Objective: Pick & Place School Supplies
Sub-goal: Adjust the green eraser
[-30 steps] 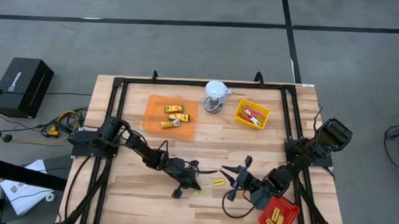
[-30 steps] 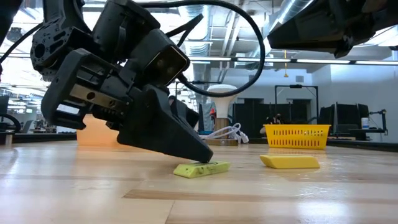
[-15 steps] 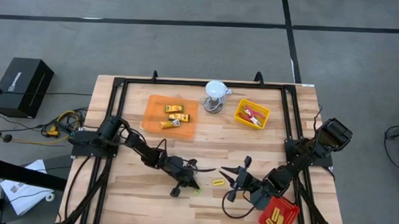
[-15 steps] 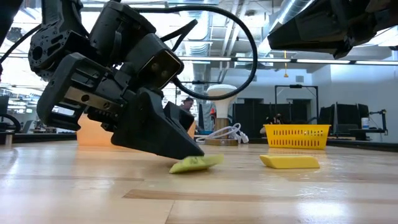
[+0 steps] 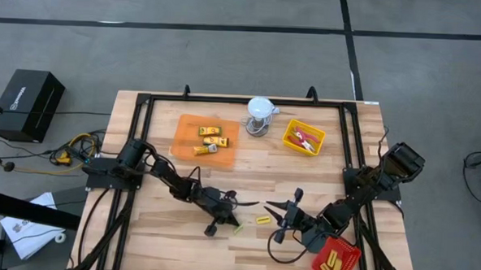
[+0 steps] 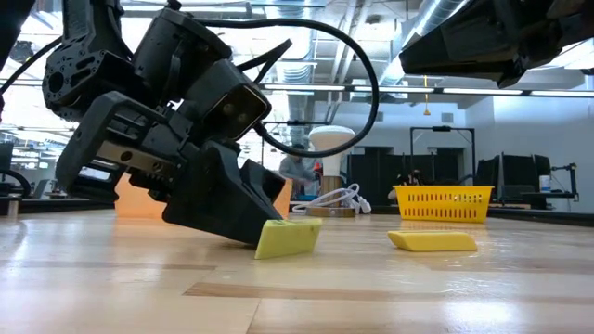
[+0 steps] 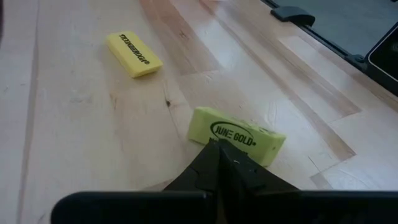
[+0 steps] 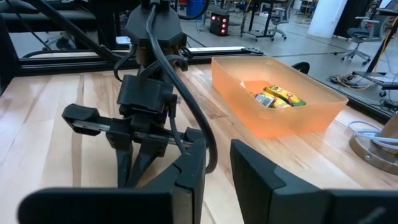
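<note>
A pale yellow-green eraser (image 7: 237, 135) printed with dark lettering leans against the closed fingers of the left gripper (image 6: 243, 223), tilted up on the wood near the front middle of the table (image 5: 247, 164). Just beside it, apart, a second yellow eraser (image 6: 432, 241) lies flat. That makes two erasers on the bare boards.

The orange tray (image 5: 205, 139) at the back left holds what look like three or four yellow packets (image 5: 211, 131); they overlap, so the count is unsure. The yellow basket (image 5: 304, 137) at the back right holds red-handled tools (image 5: 307, 139), too tangled to count. The red tray (image 5: 335, 262) at the front right holds yellow pieces.

The right gripper (image 8: 214, 171) waits above the table near the second eraser, fingers slightly parted, holding nothing. One white domed object (image 5: 259, 108) stands between the two back trays.
</note>
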